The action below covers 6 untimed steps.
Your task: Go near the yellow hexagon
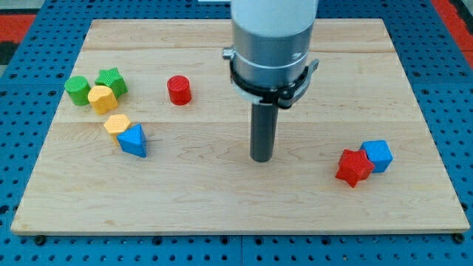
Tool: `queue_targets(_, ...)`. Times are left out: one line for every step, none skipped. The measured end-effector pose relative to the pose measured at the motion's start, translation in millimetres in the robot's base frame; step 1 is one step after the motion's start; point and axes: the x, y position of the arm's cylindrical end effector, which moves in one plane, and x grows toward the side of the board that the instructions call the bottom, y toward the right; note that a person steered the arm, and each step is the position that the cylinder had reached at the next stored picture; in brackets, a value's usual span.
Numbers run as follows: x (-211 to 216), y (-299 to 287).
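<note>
The yellow hexagon (117, 123) lies on the wooden board (222, 207) at the view's left, touching the blue triangle (134, 140) just to its lower right. My tip (261, 159) rests on the board near the middle, well to the right of the hexagon and a little lower in the view. No block touches the tip. A second yellow block (102, 98) sits above and left of the hexagon.
A green round block (76, 90) and a green star (111, 80) flank the second yellow block. A red cylinder (179, 90) stands above and between the hexagon and my tip. A red star (353, 167) and a blue block (378, 155) touch at the right.
</note>
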Motion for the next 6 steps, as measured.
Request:
queue_targets(11,-46)
queue_targets(29,-121)
queue_targets(29,-170)
queue_targets(28,-244)
queue_targets(6,-231)
queue_targets(-3,-231)
